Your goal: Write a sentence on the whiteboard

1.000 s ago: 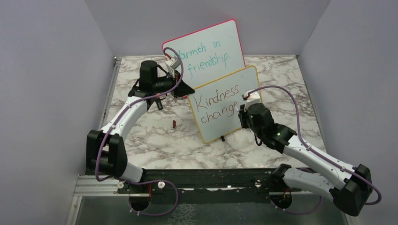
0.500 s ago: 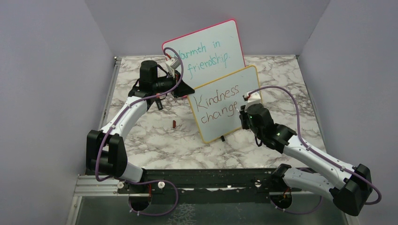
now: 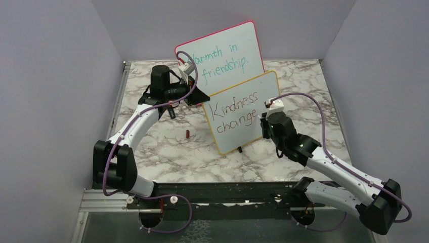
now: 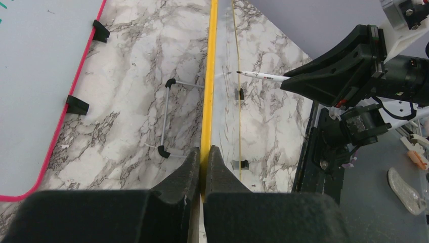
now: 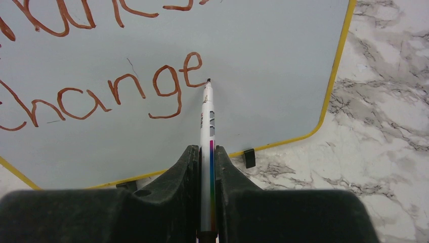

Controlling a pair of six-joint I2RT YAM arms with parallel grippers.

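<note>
whiteboard: the whiteboard is standing tilted back on the marble tabletop, mid-field, just in front of the pink-framed board and overlapping its lower edge in the top view. It is rectangular with rounded corners and a thin yellow-orange frame. Its small black feet are resting on the tabletop.

sentence: the sentence is showing in dark reddish-brown handwriting that is climbing slightly to the right. Two lines are reading "Kindness" over "change". The face below them is showing blank.

left tool: the left tool is pinching the whiteboard's yellow frame edge between closed fingers, gripping it from the left side. Its wrist view is looking straight along the board, edge-on.

right tool: the right tool is clamping a marker, with the barrel running straight out between the fingers.

marker: it is showing a white barrel, a multicolour stripe and a dark tip. The tip is sitting at the board face just right of the final "e" of "change".

pink-framed board: it is standing behind, carrying teal "Warmth in friendship.", with the left arm hiding its left part.

wire stand: a thin wire stand with black ends is lying on the tabletop between the two boards.

loose item: a small dark-red object is lying on the tabletop left of the whiteboard, apart from it. It is too small to identify.
</note>
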